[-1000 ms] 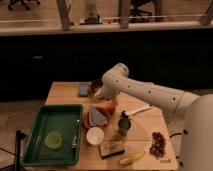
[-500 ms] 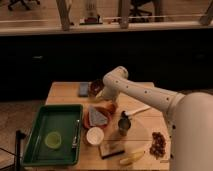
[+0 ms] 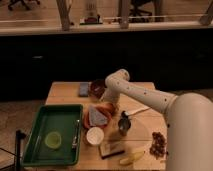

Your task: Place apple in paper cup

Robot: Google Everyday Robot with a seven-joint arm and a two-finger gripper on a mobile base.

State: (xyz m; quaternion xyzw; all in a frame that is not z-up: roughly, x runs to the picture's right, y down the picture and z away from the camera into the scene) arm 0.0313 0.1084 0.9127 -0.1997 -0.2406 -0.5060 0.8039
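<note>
The paper cup (image 3: 95, 135) is small and white and stands upright near the table's front, just right of the green tray. An orange-red shape that seems to be the apple (image 3: 107, 108) lies behind the cup, at the tip of my arm. My gripper (image 3: 105, 102) reaches down from the white elbow to that spot, right above or on the apple, and partly hides it. The gripper is well behind the cup and apart from it.
A green tray (image 3: 35, 145) with a lime-green bowl lies at the left. An orange dish (image 3: 91, 120) holds a grey item. A dark red bowl (image 3: 97, 89), metal cup (image 3: 124, 124), grapes (image 3: 159, 142), banana (image 3: 129, 159) and brown block (image 3: 111, 148) stand around.
My arm has sunk a little, bringing the gripper lower toward the orange-red fruit. The cup and the other things have not moved.
</note>
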